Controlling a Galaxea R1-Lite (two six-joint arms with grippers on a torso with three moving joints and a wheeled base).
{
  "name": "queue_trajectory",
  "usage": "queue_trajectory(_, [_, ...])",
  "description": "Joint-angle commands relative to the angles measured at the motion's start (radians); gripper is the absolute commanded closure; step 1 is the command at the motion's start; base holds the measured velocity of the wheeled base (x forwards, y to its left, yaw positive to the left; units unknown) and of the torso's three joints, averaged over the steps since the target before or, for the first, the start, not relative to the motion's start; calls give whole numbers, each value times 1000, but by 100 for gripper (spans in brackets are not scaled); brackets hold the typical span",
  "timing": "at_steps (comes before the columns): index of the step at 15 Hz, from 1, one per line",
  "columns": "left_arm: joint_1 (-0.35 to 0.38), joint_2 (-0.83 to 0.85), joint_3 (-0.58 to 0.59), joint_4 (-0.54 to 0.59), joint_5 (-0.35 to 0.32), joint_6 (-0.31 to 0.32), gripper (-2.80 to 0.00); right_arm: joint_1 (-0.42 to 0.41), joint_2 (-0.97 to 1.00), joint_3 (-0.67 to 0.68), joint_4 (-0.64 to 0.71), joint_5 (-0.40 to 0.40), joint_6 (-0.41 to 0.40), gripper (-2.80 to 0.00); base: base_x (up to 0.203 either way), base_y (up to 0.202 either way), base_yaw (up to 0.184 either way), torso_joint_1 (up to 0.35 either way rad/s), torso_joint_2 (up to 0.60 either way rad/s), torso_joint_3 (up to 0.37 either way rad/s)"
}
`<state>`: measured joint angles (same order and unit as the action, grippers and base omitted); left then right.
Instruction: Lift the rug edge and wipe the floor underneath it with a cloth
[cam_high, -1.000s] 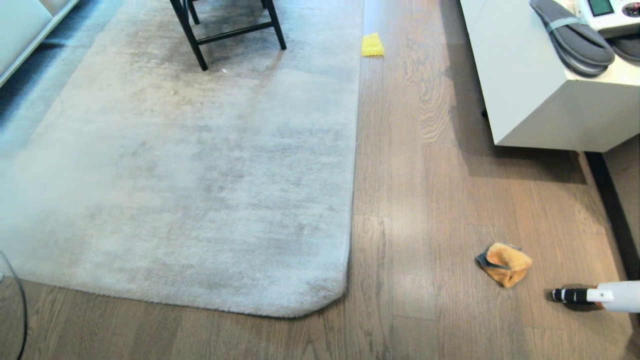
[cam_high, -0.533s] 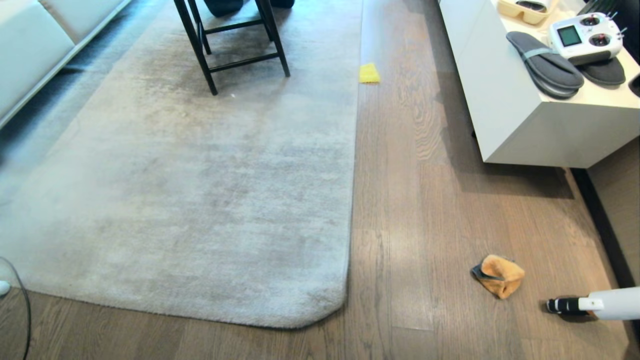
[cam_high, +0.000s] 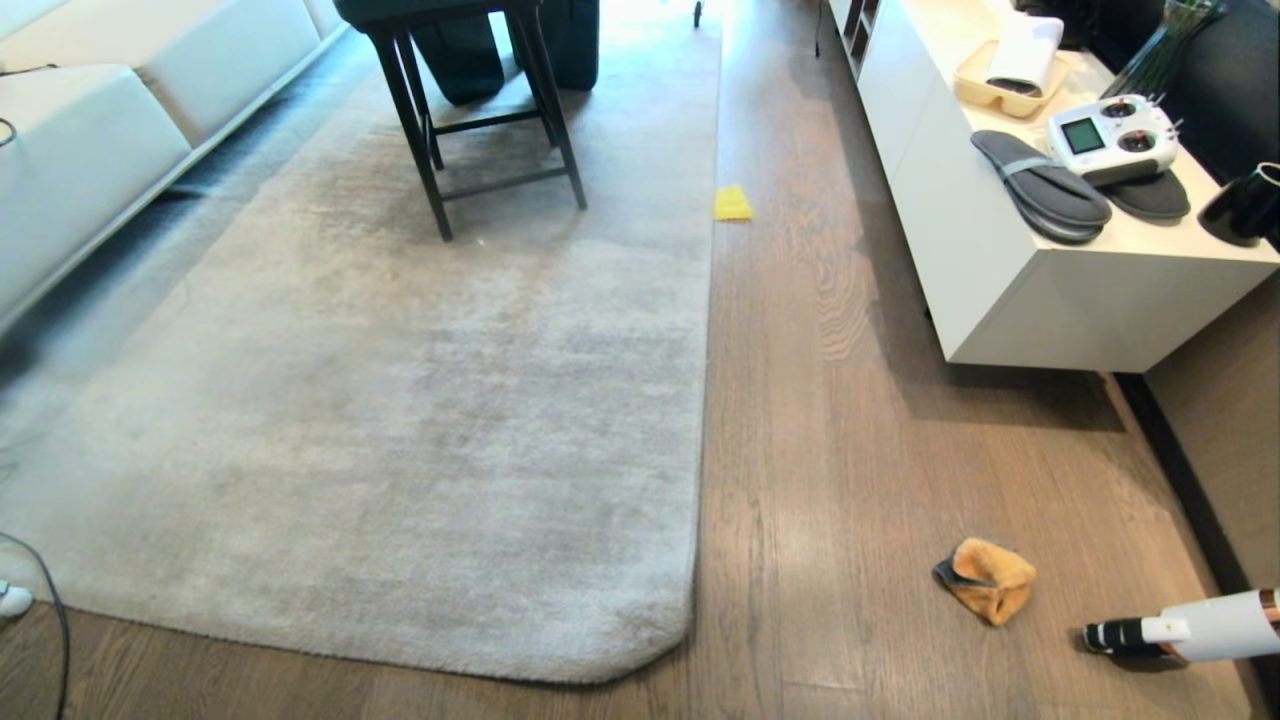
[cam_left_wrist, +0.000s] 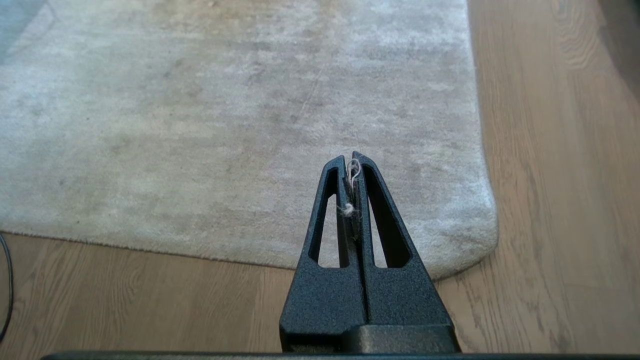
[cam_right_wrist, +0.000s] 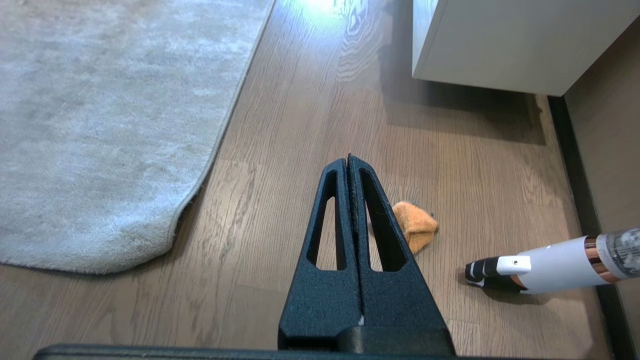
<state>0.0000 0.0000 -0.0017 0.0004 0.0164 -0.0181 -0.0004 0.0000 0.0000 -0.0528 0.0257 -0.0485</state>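
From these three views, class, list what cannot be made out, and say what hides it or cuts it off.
- Floor under the rug edge: hidden by the flat rug, all views.
- White handheld tool: cut off by the head view's right edge.
- Cloth: partly behind the right gripper, right wrist view.
- Remote screen: too small to read.

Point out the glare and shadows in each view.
Head view: pale sheen on the floor right of the rug; cabinet throws a dark shadow beside it. Right wrist view: bright glare on far planks, shadow under the cabinet. Left wrist view: even light, no glare.
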Motion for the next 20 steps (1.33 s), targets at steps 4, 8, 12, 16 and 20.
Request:
queue_trajectory(4, [0,0,0,0,0,0,0,0,1,0,-1,0,-1,0,0,0,0,2,0,202])
queue_trajectory(8, [0,0,0,0,0,0,0,-1,2,0,-1,0,-1,0,0,0,0,-1,0,202])
queue_trajectory(12, [0,0,0,0,0,0,0,-1,1,0,-1,0,-1,0,0,0,0,1,0,204])
queue_trajectory(16, [0,0,0,0,0,0,0,0,1,0,-1,0,-1,0,0,0,0,-1,4,152])
queue_trajectory(20, [0,0,0,0,0,0,0,0,0,0,-1,0,-1,0,0,0,0,0,0,0])
